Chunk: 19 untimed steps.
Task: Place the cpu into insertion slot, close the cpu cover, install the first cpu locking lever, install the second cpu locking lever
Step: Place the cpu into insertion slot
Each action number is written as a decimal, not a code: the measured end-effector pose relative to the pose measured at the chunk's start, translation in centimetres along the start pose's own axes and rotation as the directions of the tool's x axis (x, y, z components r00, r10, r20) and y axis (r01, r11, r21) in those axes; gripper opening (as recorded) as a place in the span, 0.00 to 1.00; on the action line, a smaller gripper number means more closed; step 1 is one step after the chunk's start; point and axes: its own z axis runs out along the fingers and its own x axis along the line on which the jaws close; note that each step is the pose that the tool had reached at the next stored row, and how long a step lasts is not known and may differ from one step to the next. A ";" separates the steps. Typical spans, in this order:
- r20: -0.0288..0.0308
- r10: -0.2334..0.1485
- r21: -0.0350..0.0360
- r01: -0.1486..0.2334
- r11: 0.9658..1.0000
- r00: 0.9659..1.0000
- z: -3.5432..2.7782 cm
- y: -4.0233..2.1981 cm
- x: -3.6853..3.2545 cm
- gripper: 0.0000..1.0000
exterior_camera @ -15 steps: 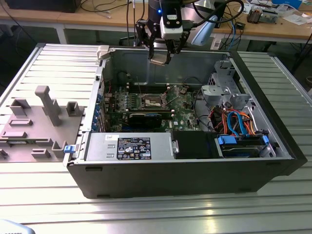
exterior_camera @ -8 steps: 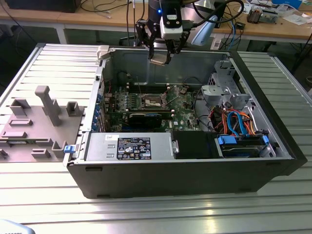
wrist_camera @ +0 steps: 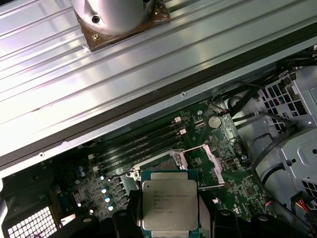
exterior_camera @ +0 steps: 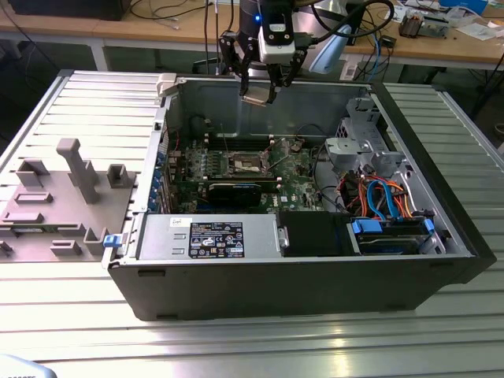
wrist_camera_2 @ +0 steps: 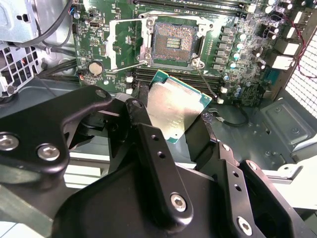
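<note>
Pinching the cpu (wrist_camera_2: 176, 106) by its edges, the end effector (exterior_camera: 258, 89) hangs well above the open insertion slot (wrist_camera_2: 173, 42).

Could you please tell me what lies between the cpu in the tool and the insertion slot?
Only open air: in the exterior view the cpu hangs clear of the insertion slot, nothing between.

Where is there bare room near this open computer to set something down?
Free: ribbed table in front of the computer case and at the exterior view's right of it. Crowded: grey fixture blocks on that view's left, and the case's inside.
</note>
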 end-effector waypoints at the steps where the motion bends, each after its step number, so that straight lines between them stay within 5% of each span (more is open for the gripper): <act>1: 0.000 0.001 0.000 -0.001 1.000 1.000 0.00 0.00 0.00 0.55; 19: 0.001 0.011 0.000 -0.011 1.000 1.000 0.00 0.00 0.00 0.55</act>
